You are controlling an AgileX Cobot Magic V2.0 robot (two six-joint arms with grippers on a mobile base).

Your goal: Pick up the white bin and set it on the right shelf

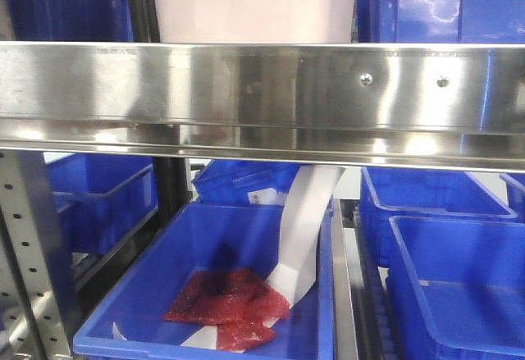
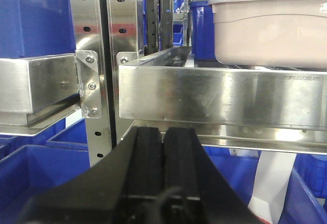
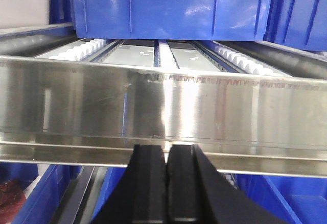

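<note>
The white bin (image 1: 254, 3) stands on the metal rack shelf behind its shiny steel front rail (image 1: 262, 89), between blue bins. The left wrist view shows the same white bin (image 2: 271, 27) at upper right, on the shelf rail (image 2: 219, 94). My left gripper (image 2: 163, 132) is shut with nothing in it, just below and in front of that rail. My right gripper (image 3: 166, 148) is also shut and empty, right under the steel rail (image 3: 163, 106) of a shelf with roller tracks (image 3: 153, 55). Neither gripper touches the white bin.
Blue bins (image 1: 443, 3) flank the white bin. Below the rail, a blue bin (image 1: 221, 286) holds a red cloth-like item (image 1: 230, 307) and a white strip (image 1: 303, 229). Perforated grey uprights (image 2: 97, 66) stand left. A large blue bin (image 3: 173, 7) sits on the rollers.
</note>
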